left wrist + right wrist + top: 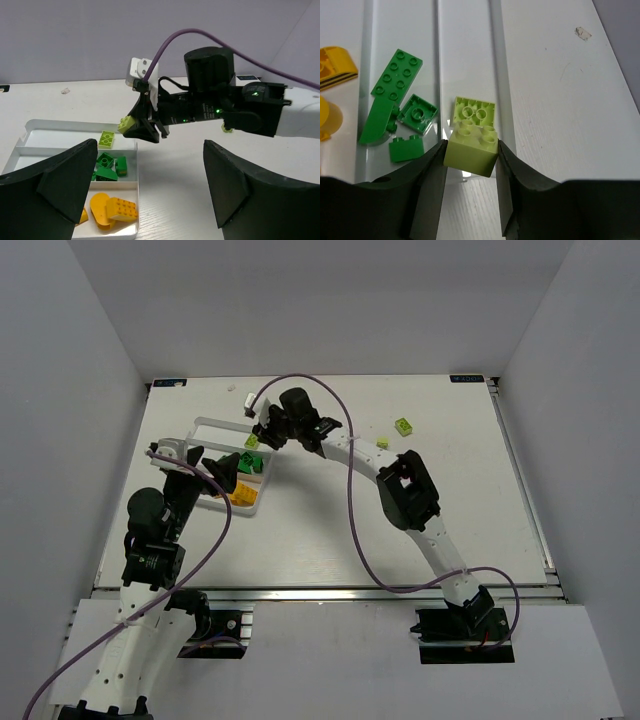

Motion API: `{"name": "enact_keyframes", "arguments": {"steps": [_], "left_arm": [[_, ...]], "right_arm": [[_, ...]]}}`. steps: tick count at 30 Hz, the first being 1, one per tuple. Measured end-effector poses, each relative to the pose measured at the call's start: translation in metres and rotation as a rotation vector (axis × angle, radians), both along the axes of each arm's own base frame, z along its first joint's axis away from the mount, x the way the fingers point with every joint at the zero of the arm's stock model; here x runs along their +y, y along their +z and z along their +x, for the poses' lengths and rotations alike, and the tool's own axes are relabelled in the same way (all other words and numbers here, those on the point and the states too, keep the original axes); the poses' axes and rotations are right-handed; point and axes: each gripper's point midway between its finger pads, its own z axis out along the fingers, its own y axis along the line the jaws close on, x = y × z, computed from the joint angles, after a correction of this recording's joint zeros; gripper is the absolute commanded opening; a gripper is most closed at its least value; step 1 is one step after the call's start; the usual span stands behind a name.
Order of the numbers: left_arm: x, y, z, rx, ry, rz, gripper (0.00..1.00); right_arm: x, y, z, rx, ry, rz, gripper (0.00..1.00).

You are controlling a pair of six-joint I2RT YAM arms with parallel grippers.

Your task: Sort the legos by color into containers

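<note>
A white divided tray lies at the table's left. In the right wrist view its sections hold yellow legos, dark green legos and one lime lego. My right gripper is shut on a pale lime lego and hangs just above the near end of the lime section. The left wrist view shows that held lego over the tray's far right corner. My left gripper stands wide open and holds nothing, high above the tray's yellow end. From above, the left gripper is over the tray.
Two lime legos lie loose on the table right of the right arm. A small white scrap sits behind the tray. A purple cable loops over the table's middle.
</note>
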Motion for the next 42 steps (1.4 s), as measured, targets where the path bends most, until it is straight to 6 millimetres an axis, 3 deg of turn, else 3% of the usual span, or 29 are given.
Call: {"name": "enact_keyframes", "arguments": {"steps": [9,15,16,23,24,25,27,28,30,34,35,36,37,38,39,40,41,42], "left_arm": [[-0.004,0.001,-0.002,-0.004,-0.022,0.001,0.95],[-0.005,0.001,-0.003,-0.008,-0.031,0.001,0.94],[-0.005,0.002,-0.003,-0.01,-0.033,0.0,0.94],[-0.011,0.005,-0.004,-0.025,-0.066,-0.001,0.89],[-0.013,0.004,-0.004,-0.026,-0.076,0.0,0.86],[-0.016,0.002,-0.003,-0.026,-0.092,0.0,0.73],[-0.023,-0.003,-0.001,-0.011,-0.135,0.002,0.57],[-0.029,-0.007,0.001,0.002,-0.17,0.007,0.36],[-0.041,-0.017,0.006,0.037,-0.234,0.011,0.26],[-0.063,-0.044,0.015,0.135,-0.354,-0.001,0.25],[-0.068,-0.051,0.017,0.163,-0.381,-0.012,0.32],[-0.074,-0.058,0.02,0.191,-0.408,-0.027,0.36],[-0.079,-0.065,0.024,0.223,-0.43,-0.036,0.37],[-0.086,-0.075,0.028,0.268,-0.448,-0.049,0.42],[-0.092,-0.083,0.032,0.308,-0.463,-0.058,0.45],[-0.1,-0.091,0.036,0.357,-0.48,-0.066,0.47],[-0.107,-0.097,0.041,0.394,-0.49,-0.068,0.5],[-0.117,-0.102,0.046,0.432,-0.498,-0.066,0.55]], "right_arm": [[0.006,-0.043,0.012,0.001,-0.032,-0.006,0.42],[0.008,-0.039,0.016,-0.016,-0.044,0.012,0.54],[0.008,-0.039,0.017,-0.015,-0.046,0.015,0.59],[0.006,-0.037,0.019,-0.012,-0.065,0.017,0.58],[0.005,-0.036,0.019,-0.008,-0.071,0.019,0.56],[0.003,-0.033,0.018,-0.001,-0.077,0.021,0.51],[-0.007,-0.028,0.013,0.036,-0.098,0.013,0.43],[-0.013,-0.02,0.009,0.056,-0.111,0.011,0.25],[-0.033,-0.001,0.0,0.107,-0.146,0.009,0.01],[-0.105,0.076,-0.019,0.242,-0.239,0.095,0.0],[-0.132,0.097,-0.022,0.27,-0.266,0.134,0.0],[-0.159,0.117,-0.025,0.294,-0.287,0.177,0.06],[-0.189,0.134,-0.03,0.315,-0.313,0.219,0.26],[-0.221,0.145,-0.033,0.338,-0.351,0.252,0.34],[-0.248,0.15,-0.037,0.358,-0.386,0.281,0.43],[-0.273,0.152,-0.043,0.381,-0.419,0.305,0.58],[-0.293,0.146,-0.053,0.42,-0.445,0.317,0.65],[-0.306,0.137,-0.065,0.468,-0.459,0.324,0.8]]}}
